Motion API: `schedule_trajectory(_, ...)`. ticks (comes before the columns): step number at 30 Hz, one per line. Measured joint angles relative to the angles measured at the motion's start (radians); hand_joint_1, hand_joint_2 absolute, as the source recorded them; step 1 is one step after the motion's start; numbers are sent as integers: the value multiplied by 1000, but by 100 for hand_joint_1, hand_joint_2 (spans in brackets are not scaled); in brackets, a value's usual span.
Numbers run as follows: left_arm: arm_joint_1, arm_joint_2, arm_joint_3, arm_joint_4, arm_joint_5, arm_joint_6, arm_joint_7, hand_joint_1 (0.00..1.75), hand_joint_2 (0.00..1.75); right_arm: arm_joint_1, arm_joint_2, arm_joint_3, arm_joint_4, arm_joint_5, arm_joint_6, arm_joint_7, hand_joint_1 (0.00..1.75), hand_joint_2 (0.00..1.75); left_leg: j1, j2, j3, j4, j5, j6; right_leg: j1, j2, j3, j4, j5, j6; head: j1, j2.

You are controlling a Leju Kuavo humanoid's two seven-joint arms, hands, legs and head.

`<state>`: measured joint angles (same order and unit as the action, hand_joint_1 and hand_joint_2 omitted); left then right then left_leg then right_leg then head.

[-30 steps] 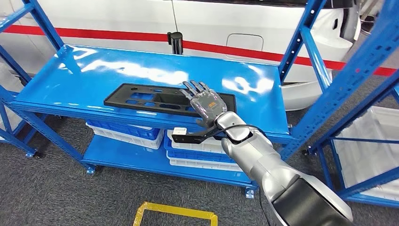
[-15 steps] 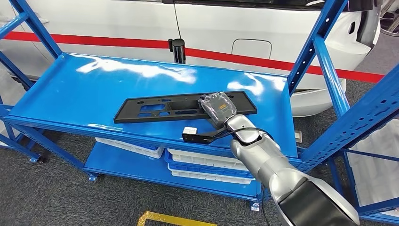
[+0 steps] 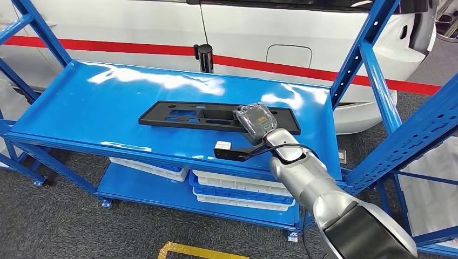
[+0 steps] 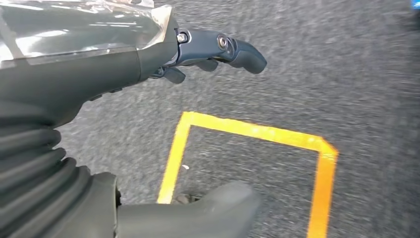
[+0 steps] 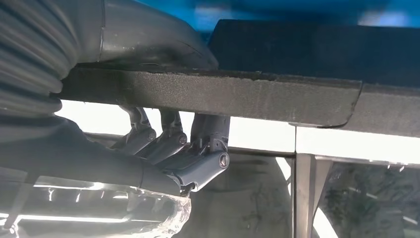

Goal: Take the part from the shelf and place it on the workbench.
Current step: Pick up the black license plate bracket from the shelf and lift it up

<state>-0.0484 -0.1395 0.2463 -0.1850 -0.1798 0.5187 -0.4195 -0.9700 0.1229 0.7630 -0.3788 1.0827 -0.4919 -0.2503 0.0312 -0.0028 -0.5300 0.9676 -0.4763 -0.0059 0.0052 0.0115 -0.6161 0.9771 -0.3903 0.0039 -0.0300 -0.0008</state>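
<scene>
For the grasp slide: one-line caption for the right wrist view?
Right hand grips the flat black part, thumb on one face, fingers curled against the other.

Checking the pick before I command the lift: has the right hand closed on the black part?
Yes: the right hand grips the black part, thumb on one face, fingers curled against the other.

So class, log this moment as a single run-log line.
stage: grasping | right hand: grips black part, still on blue shelf | left hand: open, over floor
</scene>
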Motion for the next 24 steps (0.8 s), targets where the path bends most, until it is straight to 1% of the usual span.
schedule_trajectory(1, 0, 0, 1, 0, -4, -1, 12, 0, 175, 0, -1, -3, -1, 0, -5, -1, 150, 175, -1, 0, 0, 0, 0, 0, -1, 0, 0, 0, 0, 0, 0, 0)
schedule_trajectory(3, 0, 1, 1, 0, -20, -3, 34, 0, 175, 0, -2, -7, -4, 0, -11, -2, 150, 175, -3, -1, -2, 6, 0, 6, -8, 0, 1, -3, 5, 7, -1, 0)
schedule_trajectory(4, -1, 1, 1, 0, -30, -3, 47, 0, 175, -1, -2, -8, -6, 0, -13, -2, 150, 175, -5, -2, -1, 4, 4, 13, -10, 1, 3, -6, 8, 12, -1, 0)
schedule_trajectory(5, -1, 0, 0, 0, -37, -3, 59, 0, 175, -2, -3, -9, -8, 1, -14, -1, 150, 175, -2, 1, 6, -6, 12, 20, -11, 0, 2, -7, 9, 16, -1, 0)
schedule_trajectory(6, -2, -2, 0, 0, -41, -2, 70, 0, 175, -3, -4, -11, -10, 1, -14, -1, 150, 175, 0, 5, 15, -22, 22, 26, -9, -1, -2, -1, 2, 17, 0, 0)
schedule_trajectory(7, -4, -4, 0, 0, -43, -2, 77, 0, 175, -5, -6, -13, -11, 1, -14, -1, 150, 175, 4, 9, 23, -37, 32, 32, -8, -2, -13, 19, -11, 17, 2, 0)
schedule_trajectory(8, -4, -5, 0, 0, -43, -3, 82, 0, 175, -6, -8, -14, -11, 2, -14, -1, 150, 175, 8, 12, 30, -48, 40, 34, -10, -3, -35, 66, -35, 14, 3, 0)
schedule_trajectory(9, -5, -6, 0, 0, -44, -4, 85, 0, 175, -6, -10, -15, -11, 2, -14, -1, 150, 175, 9, 13, 29, -51, 43, 35, -14, -3, -64, 132, -63, 14, 5, 0)
schedule_trajectory(10, -5, -7, 0, 0, -44, -5, 86, 0, 175, -4, -12, -15, -11, 2, -14, -1, 150, 175, 11, 15, 28, -51, 44, 35, -21, -4, -94, 202, -87, 18, 6, 0)
schedule_trajectory(11, -5, -8, 0, 0, -44, -5, 87, 0, 175, -1, -14, -15, -11, 2, -14, -1, 150, 175, 14, 15, 26, -50, 44, 32, -29, -4, -117, 257, -103, 25, 6, 0)
schedule_trajectory(12, -5, -9, 0, 0, -45, -5, 88, 0, 175, 2, -16, -15, -11, 3, -14, -1, 150, 175, 19, 15, 25, -47, 44, 27, -38, -4, -122, 273, -104, 37, 6, 0)
schedule_trajectory(13, -5, -9, 0, 0, -47, -6, 89, 0, 175, 4, -17, -15, -11, 3, -14, 0, 150, 175, 26, 15, 23, -42, 41, 19, -46, -6, -106, 247, -89, 53, 7, 0)
schedule_trajectory(14, -5, -10, -1, 0, -50, -7, 90, 0, 175, 4, -19, -15, -11, 3, -14, 1, 150, 175, 34, 14, 19, -31, 37, 8, -56, -9, -71, 183, -64, 72, 7, 0)
schedule_trajectory(15, -5, -9, -1, 0, -54, -8, 91, 0, 175, 4, -20, -15, -11, 4, -14, 2, 150, 175, 40, 14, 13, -18, 30, -6, -65, -10, -36, 117, -48, 90, 9, 0)
schedule_trajectory(16, -6, -9, -3, 0, -57, -9, 91, 0, 175, 3, -19, -15, -11, 4, -13, 3, 150, 175, 43, 13, 5, -2, 23, -20, -67, -6, -11, 69, -37, 96, 13, 0)
schedule_trajectory(17, -7, -8, -6, 0, -60, -8, 91, 0, 175, 3, -18, -16, -11, 4, -13, 4, 150, 175, 44, 12, -5, 11, 18, -32, -68, -3, 2, 44, -33, 94, 13, 0)
schedule_trajectory(18, -8, -8, -8, 0, -62, -6, 92, 0, 175, 3, -17, -16, -11, 5, -13, 4, 150, 175, 43, 10, -13, 18, 17, -41, -66, 3, -3, 47, -37, 84, 11, 0)
schedule_trajectory(19, -9, -8, -10, 0, -62, -3, 93, 0, 175, 4, -15, -16, -11, 5, -12, 5, 150, 175, 44, 9, -18, 20, 20, -49, -62, 7, -9, 56, -35, 71, 9, 0)
schedule_trajectory(20, -8, -9, -11, 0, -62, -2, 94, 0, 175, 5, -14, -16, -11, 5, -12, 5, 150, 175, 47, 8, -20, 18, 21, -54, -63, 7, -13, 58, -33, 60, 2, 0)
schedule_trajectory(21, -7, -9, -11, 0, -62, 0, 94, 0, 175, 5, -12, -16, -11, 5, -11, 5, 150, 175, 51, 9, -23, 24, 13, -55, -61, 7, -16, 57, -28, 50, -3, 0)
schedule_trajectory(22, -7, -9, -11, 0, -61, 2, 95, 0, 175, 3, -9, -16, -11, 5, -11, 5, 150, 175, 51, 10, -34, 48, -9, -53, -59, 7, -19, 53, -22, 38, -7, 0)
schedule_trajectory(23, -7, -10, -11, 0, -60, 3, 94, 0, 175, 2, -7, -16, -11, 6, -11, 5, 150, 175, 49, 10, -53, 95, -45, -48, -56, 6, -23, 49, -15, 27, -12, 0)
schedule_trajectory(24, -7, -9, -11, 0, -60, 5, 93, 0, 175, 0, -4, -16, -11, 6, -10, 5, 150, 175, 44, 8, -80, 161, -89, -43, -51, 6, -29, 47, -8, 17, -15, 0)
